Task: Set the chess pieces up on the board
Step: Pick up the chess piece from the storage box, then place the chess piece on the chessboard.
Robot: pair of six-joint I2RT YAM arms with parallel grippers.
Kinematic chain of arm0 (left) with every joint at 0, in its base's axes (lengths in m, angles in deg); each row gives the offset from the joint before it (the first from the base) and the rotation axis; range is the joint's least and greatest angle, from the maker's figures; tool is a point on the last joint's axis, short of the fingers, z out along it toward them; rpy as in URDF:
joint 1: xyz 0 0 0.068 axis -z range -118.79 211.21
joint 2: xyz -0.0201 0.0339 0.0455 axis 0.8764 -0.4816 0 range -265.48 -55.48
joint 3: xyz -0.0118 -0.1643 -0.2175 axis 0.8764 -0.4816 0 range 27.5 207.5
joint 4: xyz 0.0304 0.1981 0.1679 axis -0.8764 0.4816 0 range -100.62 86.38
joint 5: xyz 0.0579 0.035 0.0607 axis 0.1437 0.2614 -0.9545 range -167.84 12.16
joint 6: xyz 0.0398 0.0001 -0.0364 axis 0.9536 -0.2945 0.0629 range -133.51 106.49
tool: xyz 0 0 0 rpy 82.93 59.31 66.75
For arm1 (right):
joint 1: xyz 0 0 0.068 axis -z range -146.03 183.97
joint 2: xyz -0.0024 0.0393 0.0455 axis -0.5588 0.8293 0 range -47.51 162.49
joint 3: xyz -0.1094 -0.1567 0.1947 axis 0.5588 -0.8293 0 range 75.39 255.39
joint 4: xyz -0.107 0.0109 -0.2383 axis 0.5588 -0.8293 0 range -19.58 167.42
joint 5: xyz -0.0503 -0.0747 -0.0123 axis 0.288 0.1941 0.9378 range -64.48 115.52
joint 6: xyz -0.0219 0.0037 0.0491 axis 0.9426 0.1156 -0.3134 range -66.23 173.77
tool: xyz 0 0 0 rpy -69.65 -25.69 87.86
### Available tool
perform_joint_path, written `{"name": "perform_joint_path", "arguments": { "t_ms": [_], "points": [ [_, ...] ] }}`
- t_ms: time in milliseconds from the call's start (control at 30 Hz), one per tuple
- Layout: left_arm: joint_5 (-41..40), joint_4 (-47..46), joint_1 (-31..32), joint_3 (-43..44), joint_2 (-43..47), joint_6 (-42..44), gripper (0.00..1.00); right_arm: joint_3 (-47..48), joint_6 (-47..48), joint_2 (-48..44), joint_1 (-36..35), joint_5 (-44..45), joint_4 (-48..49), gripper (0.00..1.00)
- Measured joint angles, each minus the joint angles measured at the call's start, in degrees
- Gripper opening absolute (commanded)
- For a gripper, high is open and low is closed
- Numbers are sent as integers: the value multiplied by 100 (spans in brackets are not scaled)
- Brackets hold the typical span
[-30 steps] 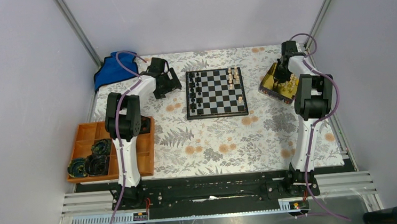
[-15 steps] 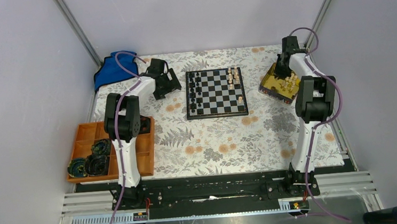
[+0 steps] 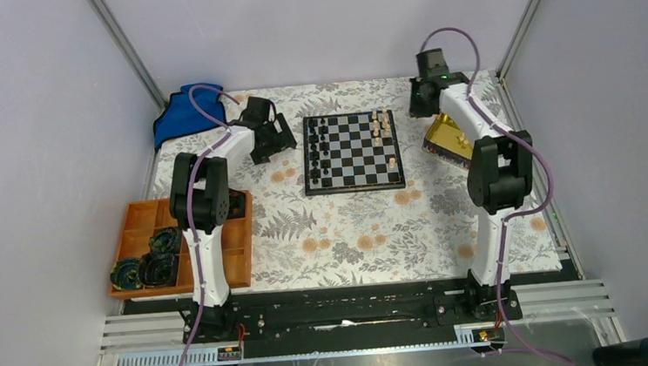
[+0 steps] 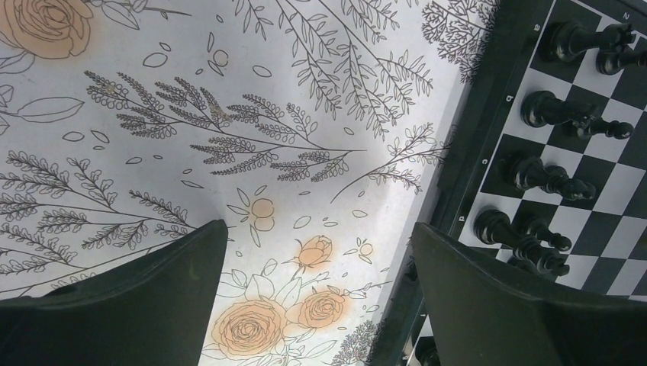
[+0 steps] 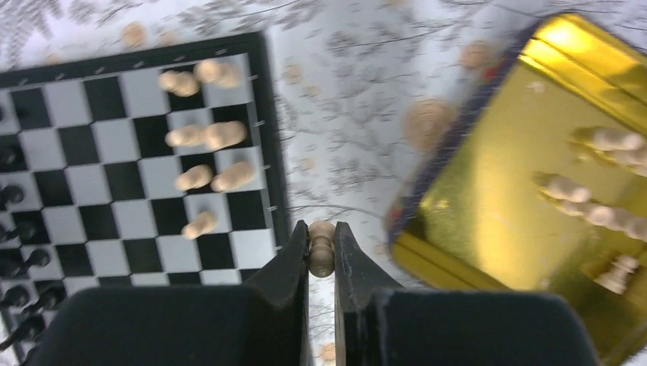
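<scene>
Two arms reach toward the far end of my table. Farthest left, an orange tray (image 3: 144, 222) sits at the table's edge, holding some dark round things I cannot make out. A blue cloth (image 3: 177, 116) lies bunched in the far left corner.

My left gripper (image 4: 314, 232) hovers over the floral tablecloth (image 3: 351, 233), just beside the left border of the board (image 3: 355, 150). Its jaws are spread wide with nothing between them. Through the left wrist camera I see the black pieces (image 4: 545, 171) standing in two files along that border.

The board itself lies in the far middle of the table. On its right side the pale pieces (image 3: 381, 124) stand clustered toward the far edge, with one more set apart nearer to me.

My right gripper (image 5: 321, 229) hangs above the strip of cloth between the board's right border and the gold tin (image 5: 488, 198). Its jaws are pinched on a single pale piece (image 5: 321, 252), gripped at the fingertips. Several loose pale pieces (image 5: 603, 210) lie inside the tin.
</scene>
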Motion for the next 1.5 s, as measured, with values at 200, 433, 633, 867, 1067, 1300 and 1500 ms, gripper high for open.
{"name": "perform_joint_path", "arguments": {
  "t_ms": [200, 433, 633, 867, 1067, 1300, 1500],
  "points": [
    [-4, 9, 17, 0, 0, 0, 99, 76, 81, 0, -748, 79, -109, 0],
    [-9, 13, 35, 0, 2, 0, 99, 81, 131, 2, -1180, 94, -197, 0],
    [-9, 13, 35, 0, 2, 0, 99, 81, 142, 138, -1375, 98, -197, 0],
    [-9, 13, 35, 0, 2, 0, 99, 63, 144, 334, -1504, 96, -192, 0],
    [-9, 13, 35, 0, 2, 0, 99, -46, 144, 348, -1513, 98, -188, 0],
    [-9, 13, 35, 0, 2, 0, 99, -177, 144, 402, -1513, 98, -173, 0],
    [-9, 13, 33, 0, 0, 0, 99, -190, 149, 540, -1513, 101, -109, 0]
  ]
}}
